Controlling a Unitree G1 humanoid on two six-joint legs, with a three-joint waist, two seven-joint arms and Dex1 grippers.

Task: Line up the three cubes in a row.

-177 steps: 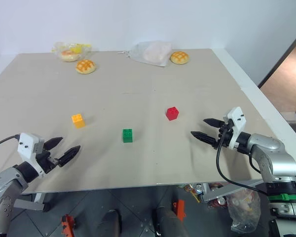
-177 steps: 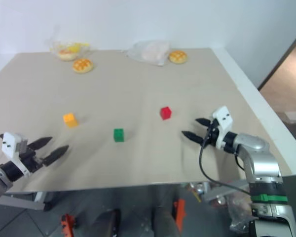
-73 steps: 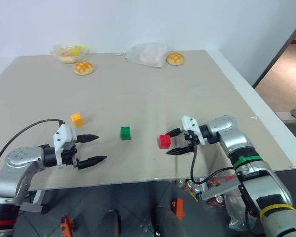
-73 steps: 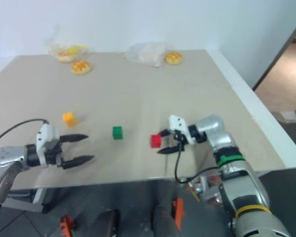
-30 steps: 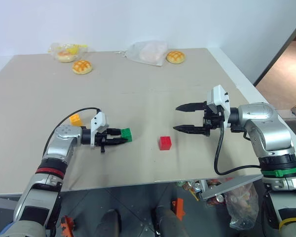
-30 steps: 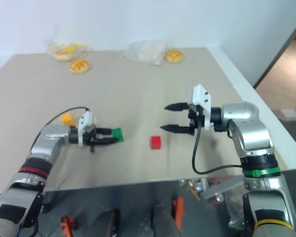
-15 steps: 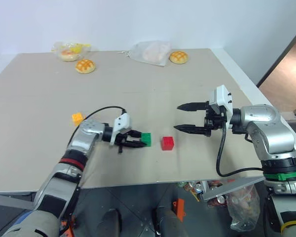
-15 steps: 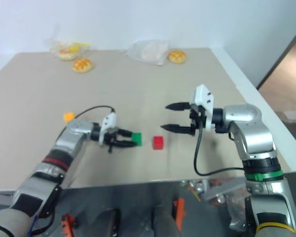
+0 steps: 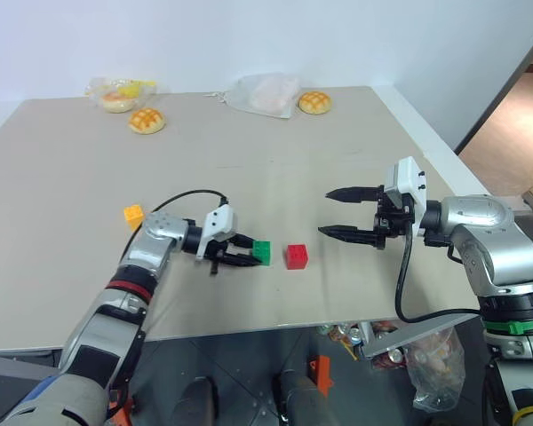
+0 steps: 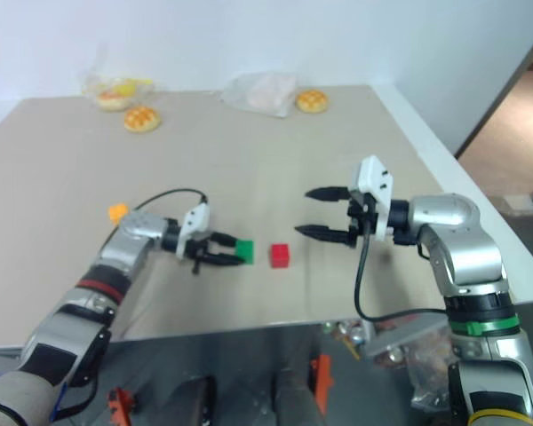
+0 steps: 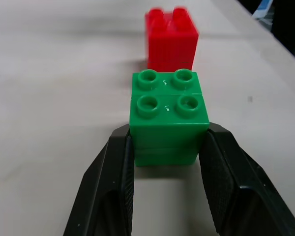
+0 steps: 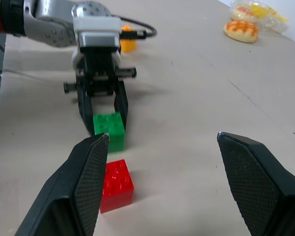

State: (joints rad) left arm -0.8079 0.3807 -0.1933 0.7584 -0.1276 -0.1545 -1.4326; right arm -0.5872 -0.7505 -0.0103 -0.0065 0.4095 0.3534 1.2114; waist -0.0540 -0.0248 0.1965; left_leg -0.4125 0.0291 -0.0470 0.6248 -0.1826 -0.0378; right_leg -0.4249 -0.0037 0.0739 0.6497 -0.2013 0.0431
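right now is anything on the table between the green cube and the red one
Nothing visible. The green cube, held in the left gripper fingers, sits just left of the red cube with only a narrow strip of bare table between them. The orange cube lies far to the left.

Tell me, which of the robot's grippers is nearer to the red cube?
The left gripper: shut on the green cube, it sits just beside the red cube. The right gripper hovers open farther off on the other side.

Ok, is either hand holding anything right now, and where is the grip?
The left hand grips the green studded plastic cube by its two opposite side faces. The right hand is open, holding nothing.
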